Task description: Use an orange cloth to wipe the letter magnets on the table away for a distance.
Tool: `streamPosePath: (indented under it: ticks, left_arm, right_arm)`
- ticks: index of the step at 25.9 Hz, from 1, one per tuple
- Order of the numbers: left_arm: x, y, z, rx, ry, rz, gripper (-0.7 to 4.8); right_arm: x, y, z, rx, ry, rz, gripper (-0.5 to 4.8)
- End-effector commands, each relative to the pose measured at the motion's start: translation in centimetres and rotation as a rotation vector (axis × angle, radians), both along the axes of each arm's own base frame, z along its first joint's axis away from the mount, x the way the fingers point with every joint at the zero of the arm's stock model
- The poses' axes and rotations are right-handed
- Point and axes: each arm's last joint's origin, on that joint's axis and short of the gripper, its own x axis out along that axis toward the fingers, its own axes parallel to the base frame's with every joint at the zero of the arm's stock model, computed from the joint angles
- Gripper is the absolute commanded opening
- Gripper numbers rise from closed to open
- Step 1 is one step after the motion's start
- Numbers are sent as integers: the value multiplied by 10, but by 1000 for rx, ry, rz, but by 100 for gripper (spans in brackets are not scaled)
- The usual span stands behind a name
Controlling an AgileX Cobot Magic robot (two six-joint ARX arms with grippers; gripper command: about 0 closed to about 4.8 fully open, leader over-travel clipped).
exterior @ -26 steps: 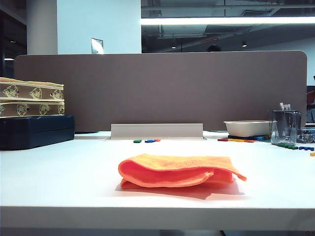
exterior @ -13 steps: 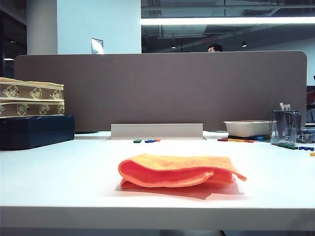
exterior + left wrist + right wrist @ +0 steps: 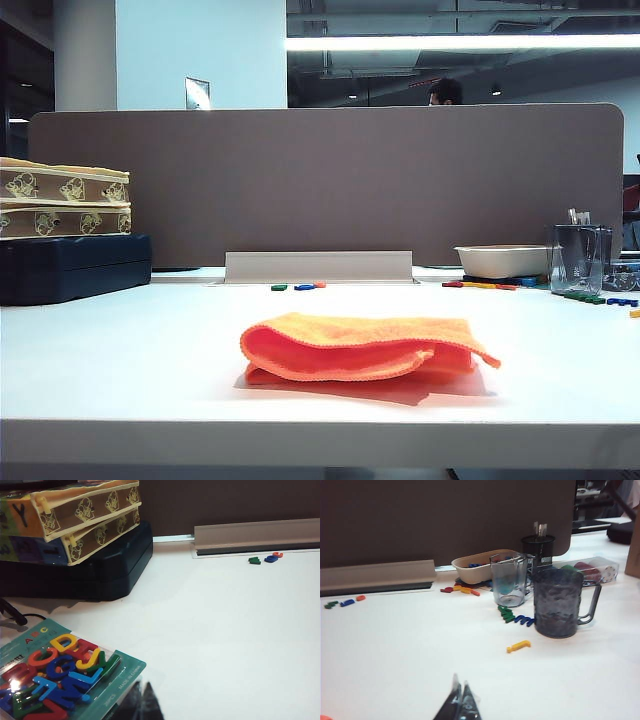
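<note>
The orange cloth (image 3: 360, 345) lies folded on the white table (image 3: 120, 350), near its front edge. Small letter magnets (image 3: 298, 286) sit far back by the grey strip, and more letter magnets (image 3: 482, 285) lie at the right. The left wrist view shows three letter magnets (image 3: 265, 559) far ahead of my left gripper (image 3: 142, 685), which is shut and empty over bare table. My right gripper (image 3: 460, 678) is shut and empty too. Ahead of it lie a yellow magnet (image 3: 518, 646) and green and blue ones (image 3: 512, 616). Neither gripper shows in the exterior view.
Patterned boxes (image 3: 65, 200) sit on a dark case (image 3: 75, 265) at the left. A brown divider (image 3: 330, 180) closes the back. A white bowl (image 3: 503, 260), clear cup (image 3: 509, 580) and dark jug (image 3: 559, 602) crowd the right. A sealed letter pack (image 3: 60, 675) lies beside the left gripper.
Nothing on the table has moved. A person's head behind the divider has shifted to the right.
</note>
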Motion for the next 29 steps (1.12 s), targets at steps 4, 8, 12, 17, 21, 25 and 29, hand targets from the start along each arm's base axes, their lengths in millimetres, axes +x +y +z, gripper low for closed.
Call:
streamPosePath:
  ticks: [4,8,12,17,21,25,29]
  left_arm:
    - [0,0,2,-3,-13,2,-6]
    - [0,0,2,-3,-13,2,-6]
    - [0,0,2,-3,-13,2,-6]
    - [0,0,2,-3,-13,2,-6]
    - [0,0,2,-3,-13,2,-6]
    - [0,0,2,-3,-13,2,-6]
    - [0,0,2,-3,-13,2,-6]
  right_arm:
    - [0,0,7,25,-86,8,-1]
    - [-1,-3,12,25,-145,-14,-1]
    - [-1,-3,13,25,-155,-13,-1]
    - [-1,-2,13,24,-154,-1,-1]
    - [-1,-2,13,24,-154,-2,-1]
    - [-1,-2,13,24,-154,-2,-1]
    - [-1,-2,13,24,-154,-2,-1]
